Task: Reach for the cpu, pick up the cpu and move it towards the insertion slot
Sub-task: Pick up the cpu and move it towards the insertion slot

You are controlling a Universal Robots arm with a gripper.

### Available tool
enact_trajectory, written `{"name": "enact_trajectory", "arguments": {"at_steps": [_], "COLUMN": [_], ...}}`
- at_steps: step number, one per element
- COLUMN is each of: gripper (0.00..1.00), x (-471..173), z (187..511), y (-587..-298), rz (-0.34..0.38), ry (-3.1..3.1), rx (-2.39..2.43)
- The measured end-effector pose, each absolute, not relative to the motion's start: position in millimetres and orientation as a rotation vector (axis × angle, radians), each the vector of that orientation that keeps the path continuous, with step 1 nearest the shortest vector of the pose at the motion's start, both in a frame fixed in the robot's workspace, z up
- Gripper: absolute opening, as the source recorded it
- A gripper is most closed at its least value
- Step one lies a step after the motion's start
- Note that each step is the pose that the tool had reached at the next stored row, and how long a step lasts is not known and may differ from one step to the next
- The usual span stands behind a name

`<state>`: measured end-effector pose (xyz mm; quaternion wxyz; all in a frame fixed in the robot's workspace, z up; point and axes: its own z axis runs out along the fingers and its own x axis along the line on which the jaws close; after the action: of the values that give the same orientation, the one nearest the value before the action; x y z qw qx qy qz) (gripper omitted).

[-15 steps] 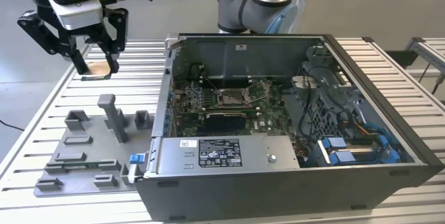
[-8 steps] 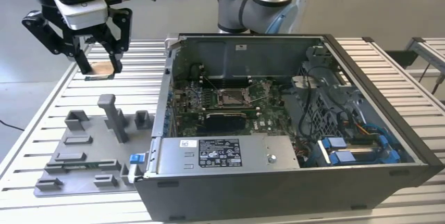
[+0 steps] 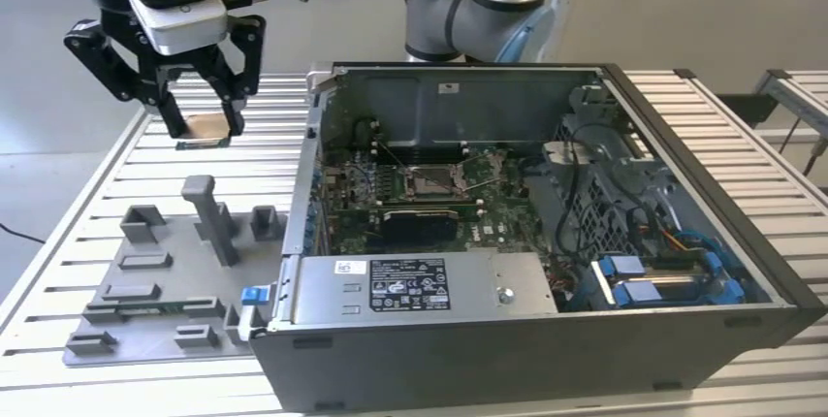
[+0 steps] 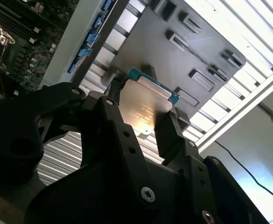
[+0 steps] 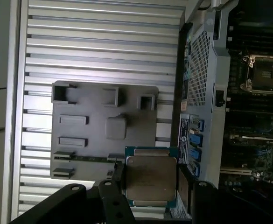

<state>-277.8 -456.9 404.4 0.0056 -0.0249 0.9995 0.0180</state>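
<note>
Silvery cpu [image 5: 150, 179]: a flat, near-square chip with a metal top and a green rim. It is pinched on two opposite edges in both wrist views [image 4: 145, 105]. In the exterior view it shows as a small tan patch between the fingertips [image 3: 205, 126].
Gripper [image 3: 205, 124]: clenched on the cpu, one black finger [image 5: 185, 186] on each side and the chip's face clear between them.
Where the chip is: over the far end of the slatted metal counter [image 3: 78, 194], on the exterior view's left. It is outside the computer case [image 3: 518, 339] and appears to hang well above the slats.
Insertion slot [image 3: 433, 179]: a shiny-framed square socket on the green board, down inside the open case and well apart from the chip.
Key relation: the slot lies toward the exterior view's right of the gripper. The case's side wall stands between the two, and the socket sits below its rim.
Long axis: none to speak of, since the chip is almost square.
Grey tray [image 3: 169, 281]: lies on the counter beside the case, nearer the exterior camera than the gripper.
Stage, as I judge it: the pick-up is done and the carry towards the socket has barely begun.
</note>
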Motion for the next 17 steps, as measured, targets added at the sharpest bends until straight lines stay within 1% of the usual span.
{"name": "enact_trajectory", "arguments": {"at_steps": [17], "gripper": [0.0], "x": [-257.5], "z": [404.4], "y": [-456.9], "rz": [0.056], "ry": [3.129], "rx": [-0.078]}}
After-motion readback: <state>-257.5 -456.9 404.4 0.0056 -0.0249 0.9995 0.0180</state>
